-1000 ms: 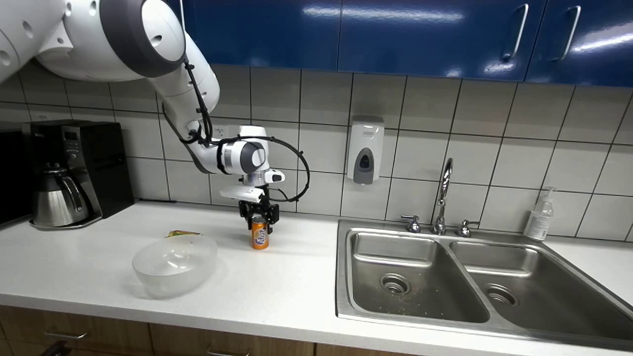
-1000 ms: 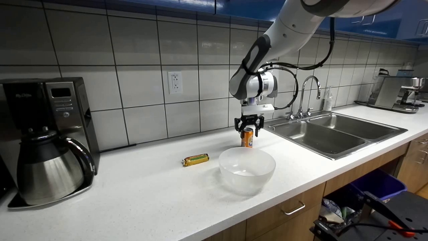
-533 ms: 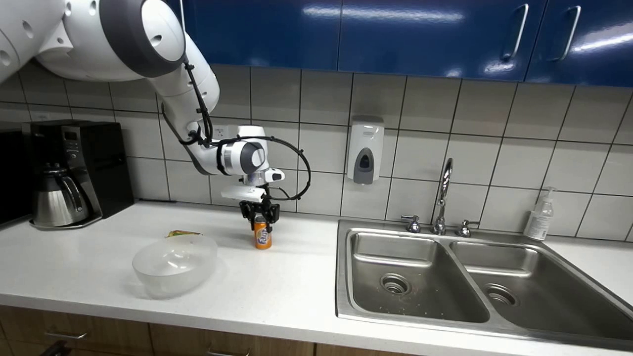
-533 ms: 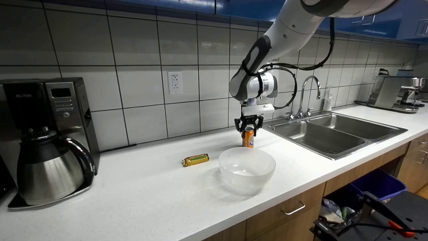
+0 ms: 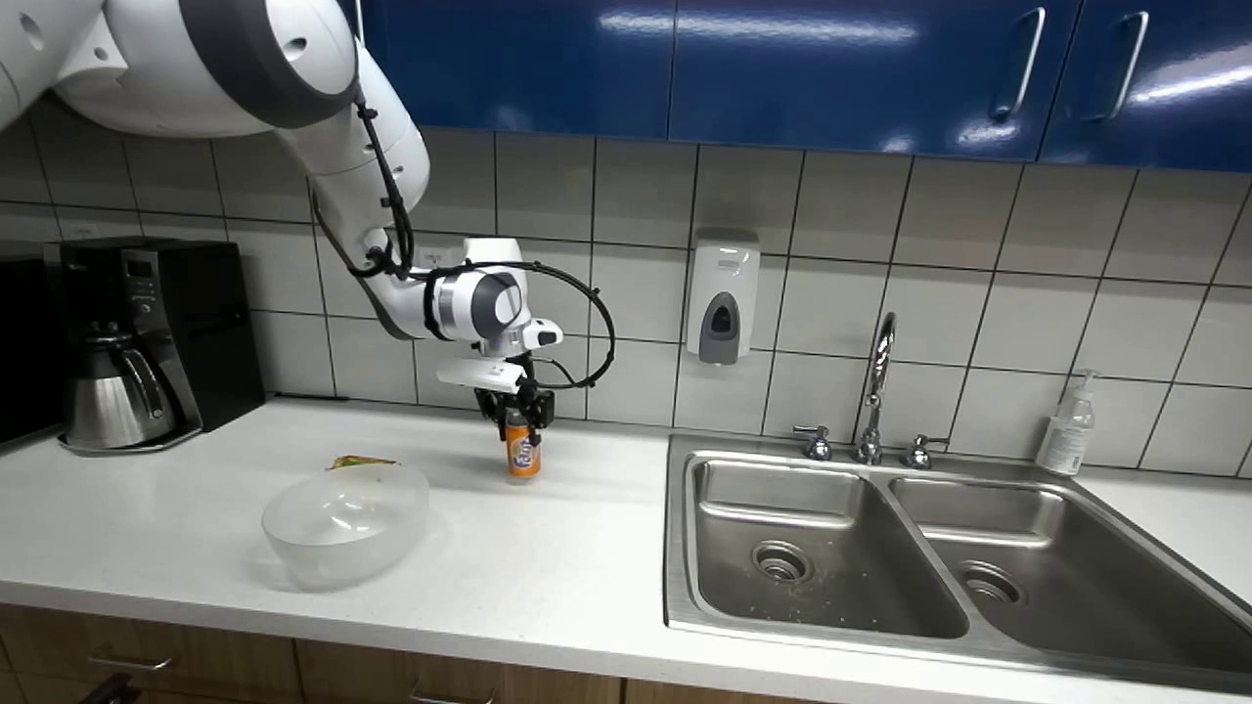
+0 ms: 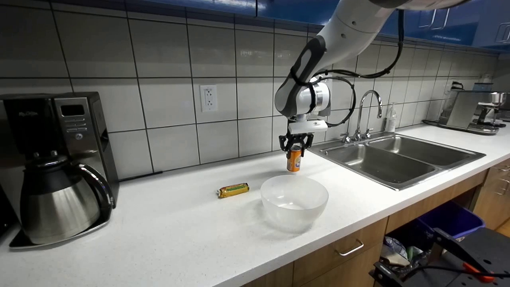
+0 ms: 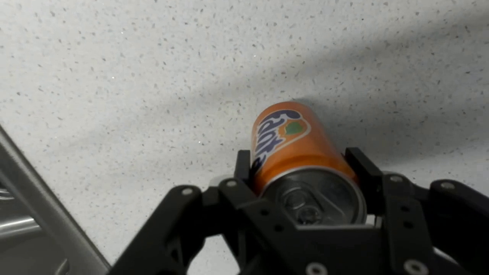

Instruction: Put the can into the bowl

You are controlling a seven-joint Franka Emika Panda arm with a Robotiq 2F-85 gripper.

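The can, orange with a Fanta label and a silver top, is upright between the fingers of my gripper in both exterior views, can [image 5: 523, 455] [image 6: 294, 162], gripper [image 5: 518, 433] [image 6: 295, 154]. It hangs a little above the white counter. In the wrist view the can [image 7: 294, 147] sits between both fingertips of the gripper [image 7: 300, 164], which press on its sides near the top. The translucent bowl [image 5: 342, 567] stands empty on the counter near the front edge, apart from the can. It also shows in an exterior view [image 6: 293, 219]. The bowl is out of the wrist view.
A yellow wrapped packet [image 6: 233, 190] lies on the counter near the bowl. A double steel sink [image 5: 679, 567] with a faucet [image 5: 873, 391] is on one side. A coffee maker [image 6: 81, 131] with a steel carafe is on the other. The tiled wall is behind.
My gripper closed on the can, which shifted slightly sideways. Gripper and can have since risen a little off the counter. The bowl and packet have not moved.
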